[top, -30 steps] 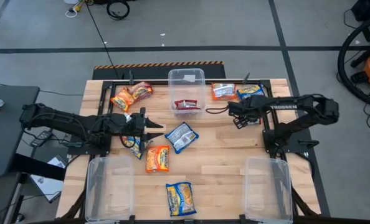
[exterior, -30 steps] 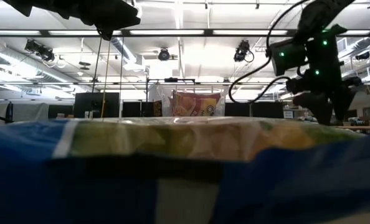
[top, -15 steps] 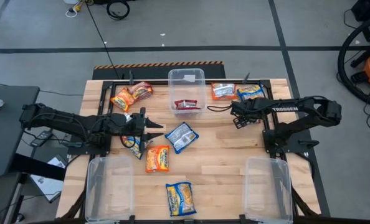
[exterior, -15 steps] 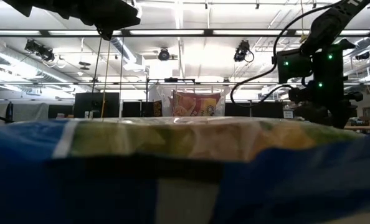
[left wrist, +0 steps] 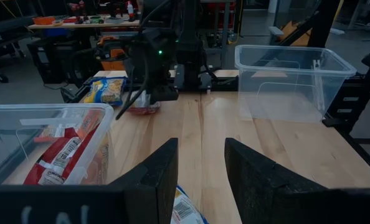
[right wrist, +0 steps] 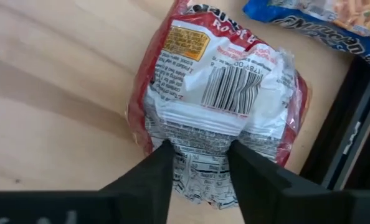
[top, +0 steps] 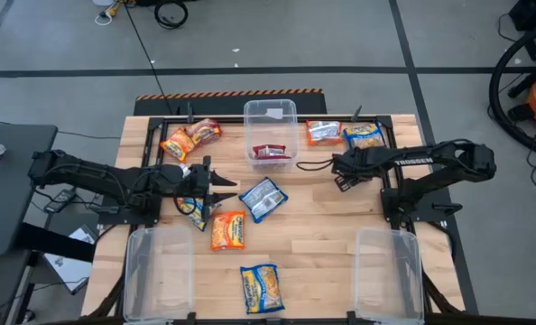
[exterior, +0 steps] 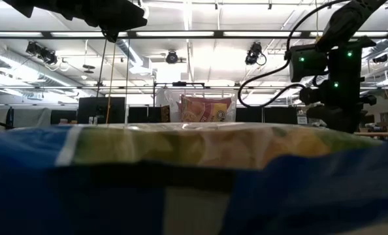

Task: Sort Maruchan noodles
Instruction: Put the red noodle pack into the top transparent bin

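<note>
Noodle packets lie flat across the wooden table. A red packet [top: 323, 133] and a blue one [top: 363, 134] sit at the far right. An orange packet [top: 176, 144] and a red one [top: 205, 132] sit at the far left. A blue-white packet [top: 263, 199], an orange one [top: 228, 230] and a blue-yellow one [top: 262, 287] lie in the middle and near. My right gripper [top: 338, 171] is closing and points down, at the near end of the red packet [right wrist: 222, 93], which lies barcode side up. My left gripper [top: 225, 190] is open, beside the blue-white packet.
A clear bin [top: 271, 113] at the far middle holds one red packet [top: 271, 152]. Two more clear bins stand at the near left [top: 158, 271] and near right [top: 387, 271]. Another blue packet [top: 194, 212] lies under the left arm. In the low view a blue packet [exterior: 194, 176] fills the foreground.
My right gripper has shifted a little toward the table's left, closing above the table near the red packet. The left arm and the packets have kept still.
</note>
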`<state>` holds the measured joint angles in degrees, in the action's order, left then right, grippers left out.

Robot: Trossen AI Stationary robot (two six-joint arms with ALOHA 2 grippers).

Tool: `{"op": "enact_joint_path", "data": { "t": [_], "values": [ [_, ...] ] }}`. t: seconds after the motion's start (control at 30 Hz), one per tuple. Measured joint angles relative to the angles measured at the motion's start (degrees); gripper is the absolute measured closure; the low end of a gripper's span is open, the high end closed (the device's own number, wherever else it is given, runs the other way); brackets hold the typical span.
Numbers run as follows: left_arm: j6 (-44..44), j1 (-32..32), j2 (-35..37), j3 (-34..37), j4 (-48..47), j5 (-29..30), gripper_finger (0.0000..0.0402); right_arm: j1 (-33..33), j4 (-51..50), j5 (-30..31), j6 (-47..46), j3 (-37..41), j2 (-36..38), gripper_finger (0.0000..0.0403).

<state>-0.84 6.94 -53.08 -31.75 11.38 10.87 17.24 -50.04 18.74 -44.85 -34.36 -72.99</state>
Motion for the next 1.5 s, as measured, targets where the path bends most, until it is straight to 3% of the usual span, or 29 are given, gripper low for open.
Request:
{"op": "enact_joint_path", "data": {
  "t": [0.13, 0.33, 0.47, 0.6, 0.7, 0.87, 1.03, 1.13, 1.23, 1.4, 1.5],
  "values": [
    [-0.01, 0.00, 0.00, 0.00, 0.00, 0.00, 0.0265, -2.39, -1.60, -2.98, -0.63, -1.23, -0.06, 0.0275],
    [-0.02, 0.00, 0.00, 0.00, 0.00, 0.00, 0.0265, -8.71, -1.20, -14.00, 1.26, -7.37, -0.17, 0.0281],
    [-0.02, 0.00, 0.00, 0.00, 0.02, 0.00, 0.0265, -15.65, 3.63, -18.98, 5.88, -11.10, -0.17, 0.0283],
    [-0.02, 0.00, 0.00, 0.00, 0.25, 0.00, 0.0265, -22.46, 11.14, -19.38, 9.13, -13.76, -0.17, 0.0290],
    [-0.02, 0.02, 0.02, 0.00, 0.80, 0.00, 0.0265, -26.53, 13.23, -16.82, 11.43, -14.86, -0.15, 0.0295],
    [-0.02, 0.02, 0.04, 0.00, 0.79, 0.00, 0.0265, -35.32, 20.03, -5.08, 9.72, -15.24, -1.63, 0.0295],
    [0.02, 0.02, 0.04, 0.00, 1.09, 0.00, 0.0265, -43.20, 23.30, 6.36, 9.37, -17.42, -10.52, 0.0296],
    [0.04, 0.02, 0.04, 0.00, 1.13, 0.00, 0.0265, -45.78, 19.60, 12.79, 8.66, -21.99, -17.98, 0.0296],
    [0.04, 0.02, 0.04, 0.00, 1.14, 0.00, 0.0265, -46.92, 9.67, 15.54, 6.46, -29.83, -25.38, 0.0296],
    [0.07, 0.02, 0.04, 0.00, 1.07, 0.00, 0.0265, -47.74, -17.24, 12.25, -2.79, -44.07, -35.67, 0.0296],
    [0.09, 0.02, 0.04, 0.00, 1.03, 0.00, 0.0265, -49.56, -27.04, 9.95, -6.70, -45.93, -38.58, 0.0296]
  ]
}}
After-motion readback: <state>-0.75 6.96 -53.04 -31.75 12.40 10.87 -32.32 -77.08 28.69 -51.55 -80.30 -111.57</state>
